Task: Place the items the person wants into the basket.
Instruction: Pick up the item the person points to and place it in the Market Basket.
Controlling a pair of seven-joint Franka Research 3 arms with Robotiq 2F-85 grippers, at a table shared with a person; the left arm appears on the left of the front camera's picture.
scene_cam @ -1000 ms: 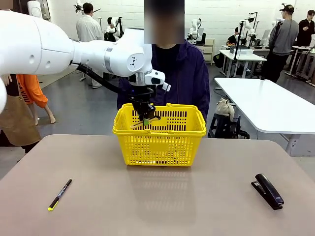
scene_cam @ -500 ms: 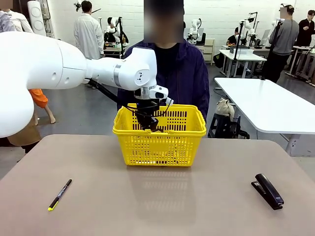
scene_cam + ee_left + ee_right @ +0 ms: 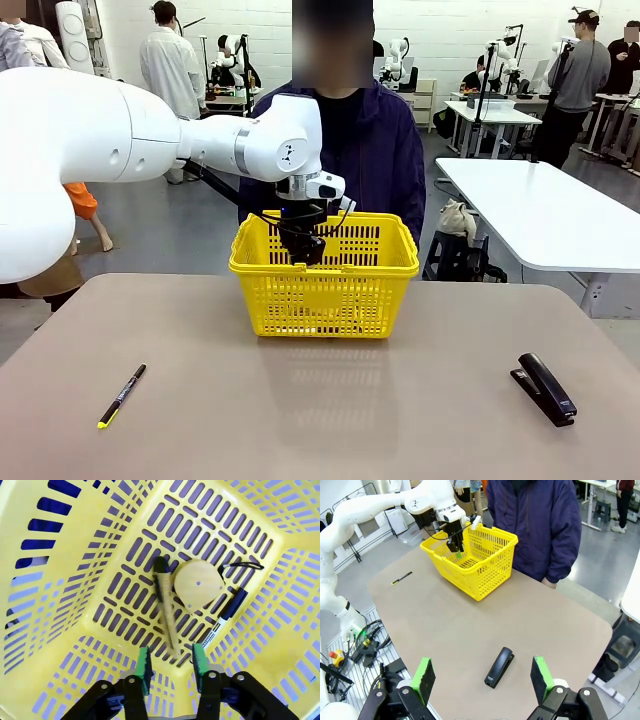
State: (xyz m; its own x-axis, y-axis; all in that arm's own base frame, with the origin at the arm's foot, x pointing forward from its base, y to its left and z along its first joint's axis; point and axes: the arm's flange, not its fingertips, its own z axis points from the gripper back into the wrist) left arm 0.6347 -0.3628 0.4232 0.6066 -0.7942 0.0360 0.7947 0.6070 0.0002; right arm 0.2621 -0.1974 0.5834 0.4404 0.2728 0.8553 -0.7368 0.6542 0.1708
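Looking across the counter (image 3: 330,400) from the front, we see the yellow basket (image 3: 325,275) at the far middle, right before the person (image 3: 365,150) in the navy jacket. Our left arm reaches in from the left side and its pincer (image 3: 305,250) hangs inside the basket's near-left part, just below the rim. From this angle we cannot tell how its fingers stand. A black pen (image 3: 122,395) with a yellow tip lies well to the left of the basket, toward the near edge, and a black stapler (image 3: 544,388) lies well to the right of it.

Through the left wrist camera, we look straight down into the basket (image 3: 75,605). Our left pincer (image 3: 171,661) is spread, its green pads apart and gripping nothing. All three items lie on the basket floor: the round tape measure (image 3: 198,586) at the middle, the slim knife (image 3: 164,610) touching its side and running down toward our pads, and the marker (image 3: 227,610) just beyond the tape on the other side, black cap up.

From the right wrist camera, our right pincer (image 3: 482,680) hovers high over the counter (image 3: 470,635), pads spread wide and bare. The stapler (image 3: 500,667) lies between them below. The basket (image 3: 470,562) sits far off with the left pincer (image 3: 455,547) inside it, the person (image 3: 535,525) beside it, and the pen (image 3: 401,578) left of it.
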